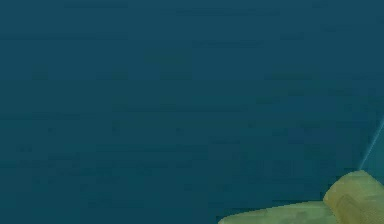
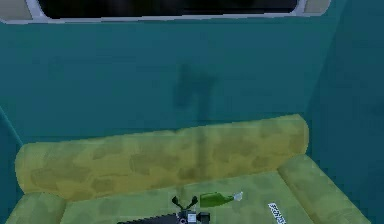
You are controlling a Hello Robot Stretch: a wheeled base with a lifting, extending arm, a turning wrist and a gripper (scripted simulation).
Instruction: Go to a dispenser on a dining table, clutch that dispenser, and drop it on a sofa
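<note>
In the forward view, a teal wall [image 1: 170, 100] takes up nearly everything, with a yellow sofa [image 1: 352, 198] corner at the lower right.

In the arm side view, the same yellow sofa [image 2: 170, 160] stands against the teal wall [image 2: 150, 70], under a dark window [image 2: 170, 7]. The hand [image 2: 183, 210] sits low over the sofa seat. A green bottle [image 2: 222, 199] with a pale tip lies tilted just beside it, above the seat cushion. The fingers are spread open, and the hand holds nothing. A small white thing [image 2: 277, 212] rests on the seat farther right.
</note>
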